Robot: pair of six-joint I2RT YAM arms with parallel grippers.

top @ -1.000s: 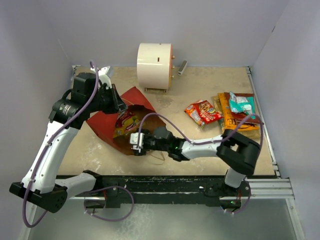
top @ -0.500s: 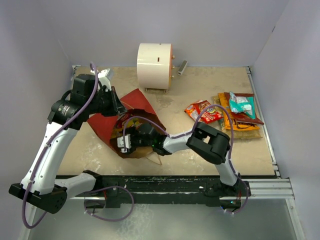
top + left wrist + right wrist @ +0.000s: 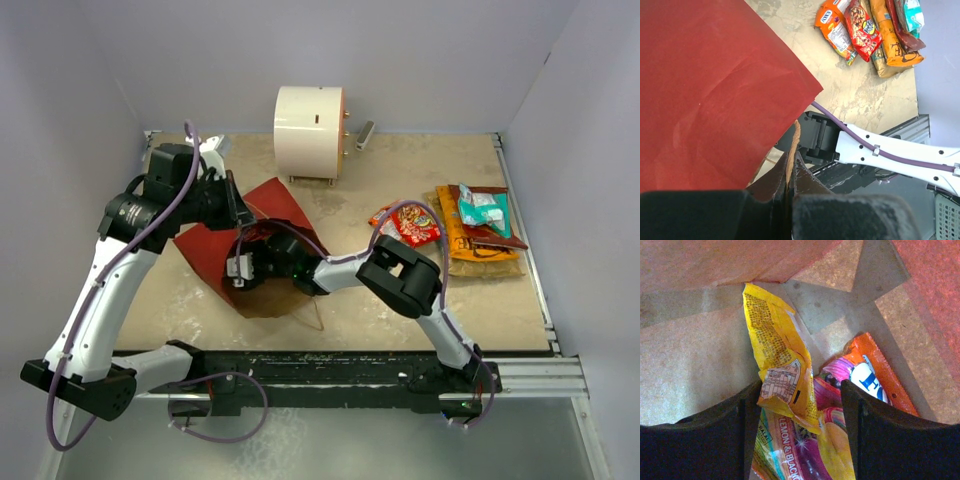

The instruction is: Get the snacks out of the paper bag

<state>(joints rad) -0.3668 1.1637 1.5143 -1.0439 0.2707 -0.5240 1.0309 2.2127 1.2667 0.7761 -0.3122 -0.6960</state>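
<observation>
Your right gripper has pushed deeper into the paper bag. Its jaws stand open astride a yellow packet, gripping nothing. Your left gripper pinches the bag's handle tight. Other snacks lie well off right.

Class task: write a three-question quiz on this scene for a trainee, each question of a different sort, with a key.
1. True or false: the right gripper is inside the bag.
2. The left gripper is: A wide open; B shut on the bag's handle; C shut on nothing.
3. Fill in: the packet that the right gripper straddles is mostly ____.
Key: 1 true; 2 B; 3 yellow.
</observation>
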